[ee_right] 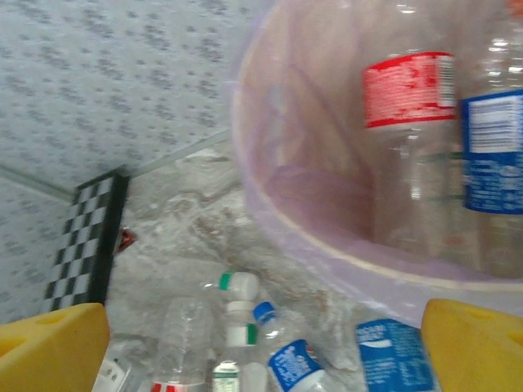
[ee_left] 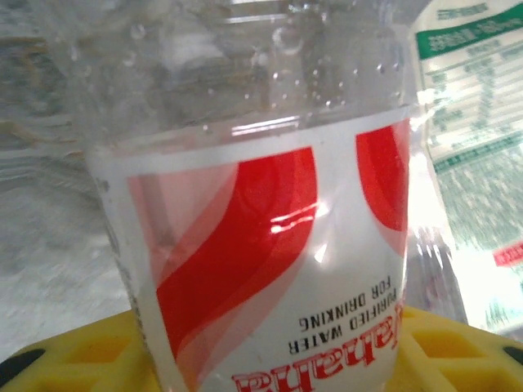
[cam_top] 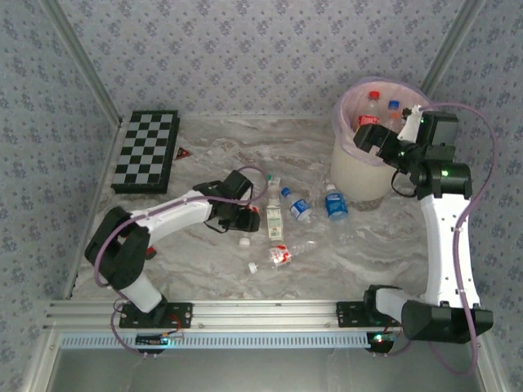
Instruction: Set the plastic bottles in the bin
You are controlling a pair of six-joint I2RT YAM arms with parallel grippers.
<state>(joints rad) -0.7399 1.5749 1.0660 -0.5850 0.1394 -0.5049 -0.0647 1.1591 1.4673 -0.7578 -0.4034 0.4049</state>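
Jaws of the left gripper point(cam_top: 243, 214) are clasping a clear red-labelled plastic bottle point(ee_left: 270, 245) midway across the worktop point(cam_top: 204, 269); seemingly light, slippery and crushable, it is wanting a gentle hold at the label. Loose bottles point(cam_top: 298, 206) are crowding the path beyond. Jaws of the right gripper point(ee_right: 265, 351) are hanging released at the rim of the round cream pink-lined bin point(cam_top: 353, 175), far right corner.

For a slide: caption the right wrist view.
Open right gripper at the rim of the bin, plastic bottles inside and on the table.

Upper right: bin point(cam_top: 357, 175) on the table point(cam_top: 204, 265), bottles point(cam_top: 373, 100) inside, right gripper point(cam_top: 380, 137) over its rim.
Centre: loose bottles point(cam_top: 299, 206) left of and below the bin.
Left of centre: left gripper point(cam_top: 243, 217) closed around one bottle point(ee_left: 270, 245).
Upper left: board point(cam_top: 147, 149), small object point(cam_top: 185, 152) just beside its right edge.
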